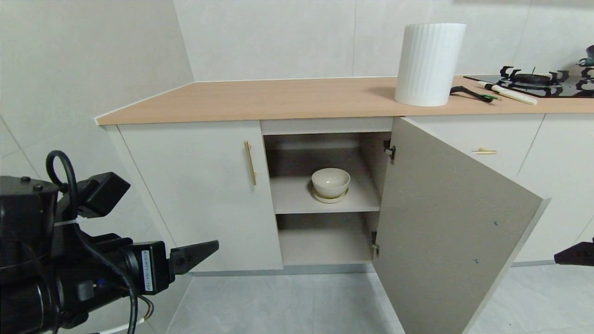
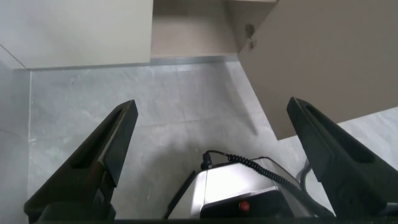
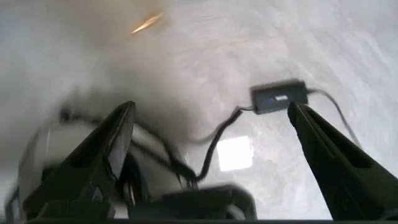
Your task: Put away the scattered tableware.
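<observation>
The open cabinet door (image 1: 445,222) stands out at 4 o'clock of the bowl (image 1: 330,182), walling that side; the shelf (image 1: 292,195) offers room at the bowl's 9 o'clock.

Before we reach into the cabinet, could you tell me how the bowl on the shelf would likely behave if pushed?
The bowl looks glazed and rigid, so probably slippery and breakable. It rests on a small plate, so a push may slide both along the shelf. Its low, wide shape should resist tipping.

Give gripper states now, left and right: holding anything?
Left gripper: open, holding nothing.
Right gripper: open, holding nothing.
</observation>
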Tool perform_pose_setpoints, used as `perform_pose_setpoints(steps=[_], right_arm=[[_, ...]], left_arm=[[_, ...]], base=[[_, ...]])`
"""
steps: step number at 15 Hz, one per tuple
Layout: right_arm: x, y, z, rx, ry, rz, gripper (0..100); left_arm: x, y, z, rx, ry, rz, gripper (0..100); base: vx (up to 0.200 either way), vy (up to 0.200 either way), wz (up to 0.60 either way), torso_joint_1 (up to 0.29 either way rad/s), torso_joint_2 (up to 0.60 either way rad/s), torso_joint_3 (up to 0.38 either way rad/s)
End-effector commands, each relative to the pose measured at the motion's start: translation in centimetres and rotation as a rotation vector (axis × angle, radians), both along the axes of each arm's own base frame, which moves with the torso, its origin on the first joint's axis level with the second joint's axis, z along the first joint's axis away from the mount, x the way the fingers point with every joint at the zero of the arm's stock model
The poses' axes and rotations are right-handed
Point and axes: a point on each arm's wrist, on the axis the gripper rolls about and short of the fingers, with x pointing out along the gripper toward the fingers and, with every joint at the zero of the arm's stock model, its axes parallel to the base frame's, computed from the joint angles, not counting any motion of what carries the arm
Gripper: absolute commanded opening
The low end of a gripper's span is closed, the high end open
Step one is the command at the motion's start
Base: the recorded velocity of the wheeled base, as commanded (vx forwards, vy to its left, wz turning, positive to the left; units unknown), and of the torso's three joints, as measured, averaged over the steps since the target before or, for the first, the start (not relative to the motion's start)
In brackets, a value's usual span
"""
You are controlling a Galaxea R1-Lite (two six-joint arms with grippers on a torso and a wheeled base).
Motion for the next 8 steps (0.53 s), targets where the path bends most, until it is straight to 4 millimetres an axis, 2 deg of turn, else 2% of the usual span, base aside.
perform_pose_setpoints(steps=[1, 4, 8], right_arm=[[3.0, -1.4, -1.9, 0.001, 0.07, -0.082, 100], [6.6, -2.8, -4.1, 0.051, 0.041, -0.124, 100], [8.1, -3.2, -5.8, 0.15, 0.016, -0.07, 100]], left_arm=[[0.1, 0.0, 0.0, 0.0, -0.001, 0.001, 100], [0.1, 0.0, 0.3, -0.014, -0.015, 0.002, 100], [0.1, -0.1, 0.4, -0.019, -0.028, 0.004, 100]], base=[[0.0, 0.0, 0.0, 0.0, 0.0, 0.0], [0.0, 0.0, 0.0, 0.0, 0.0, 0.0], [0.0, 0.0, 0.0, 0.0, 0.0, 0.0]])
